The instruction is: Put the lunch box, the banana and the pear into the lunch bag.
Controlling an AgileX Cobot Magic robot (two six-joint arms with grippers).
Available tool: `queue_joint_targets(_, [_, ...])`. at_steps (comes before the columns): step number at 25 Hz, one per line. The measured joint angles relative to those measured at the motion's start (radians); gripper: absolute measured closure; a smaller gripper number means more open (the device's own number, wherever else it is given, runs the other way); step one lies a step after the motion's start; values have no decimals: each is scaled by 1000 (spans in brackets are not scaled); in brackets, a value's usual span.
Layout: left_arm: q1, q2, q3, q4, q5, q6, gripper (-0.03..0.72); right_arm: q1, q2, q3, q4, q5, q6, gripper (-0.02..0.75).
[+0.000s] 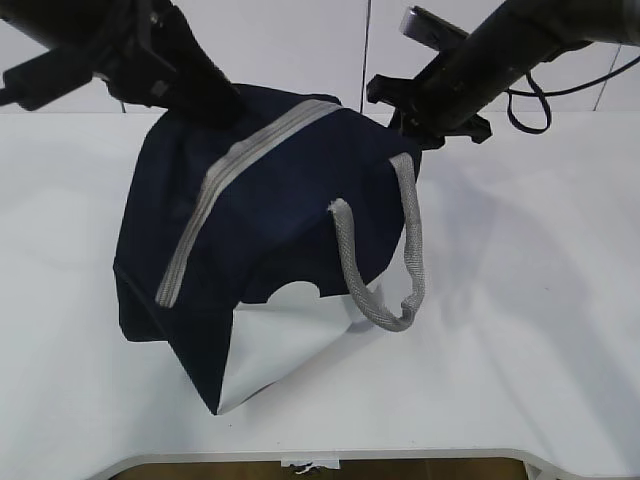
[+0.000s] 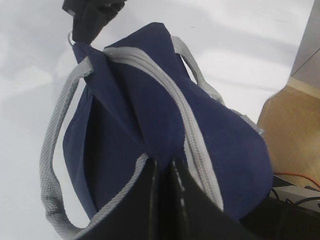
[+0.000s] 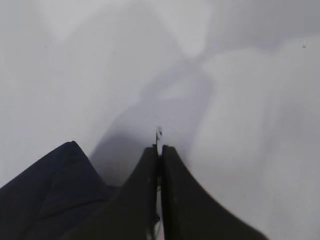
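The navy lunch bag (image 1: 270, 210) is held up, tilted, over the white table with its grey zipper (image 1: 230, 170) closed along the top and its white end panel (image 1: 290, 345) towards me. A grey handle (image 1: 410, 250) loops down its right side. My left gripper (image 2: 164, 165) is shut on a fold of the bag's navy fabric (image 2: 150, 100) beside the zipper. My right gripper (image 3: 160, 147) is shut on the thin metal zipper pull (image 3: 159, 134) at the bag's far end, and shows in the left wrist view as the right gripper (image 2: 92, 22). The lunch box, the banana and the pear are out of view.
The table's front edge (image 1: 320, 455) runs close below the bag. Both arms reach in from the back, the right one (image 1: 480, 60) trailing a dark cable (image 1: 530, 100). A brown board (image 2: 295, 130) and wires (image 2: 295, 185) show at the right of the left wrist view.
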State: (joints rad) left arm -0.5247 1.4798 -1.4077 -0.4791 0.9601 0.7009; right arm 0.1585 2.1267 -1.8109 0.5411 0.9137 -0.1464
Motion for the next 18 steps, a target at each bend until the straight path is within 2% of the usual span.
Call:
queue_joint_targets(5, [0, 7, -4, -2, 5, 0, 685, -2, 0, -29, -8, 18, 0, 716])
queue_joint_targets(10, [0, 39, -7, -16, 8, 2, 685, -7, 0, -33, -22, 22, -2, 580])
queue_joint_targets(14, [0, 68, -10, -20, -4, 2, 685, -7, 0, -33, -22, 32, -2, 418])
queue_joint_targets(16, [0, 78, -11, -20, -11, 2, 685, -7, 0, -33, -22, 35, -2, 368])
queue_joint_targets(18, [0, 93, -13, -24, -24, 2, 685, -7, 0, -33, -22, 38, -2, 358])
